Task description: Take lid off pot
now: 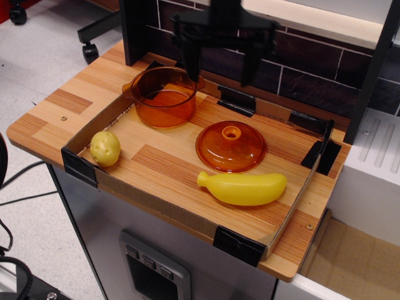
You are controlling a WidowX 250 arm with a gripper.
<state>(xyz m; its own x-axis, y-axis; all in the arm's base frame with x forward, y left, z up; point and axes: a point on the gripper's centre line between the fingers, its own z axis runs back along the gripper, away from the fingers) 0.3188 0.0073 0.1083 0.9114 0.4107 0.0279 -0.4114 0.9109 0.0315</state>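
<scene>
The orange translucent lid [230, 147] lies flat on the wooden board, knob up, right of the pot and just behind the banana. The orange pot [163, 95] stands uncovered at the back left of the board. My gripper [220, 62] is high above the back of the board, between pot and lid. Its two black fingers [190, 56] are spread wide and hold nothing. It is well clear of both.
A yellow banana [243, 188] lies in front of the lid. A yellow-green potato [105, 148] sits at the front left. A low cardboard rim [156, 203] with black corner clips borders the board. A dark brick wall stands behind.
</scene>
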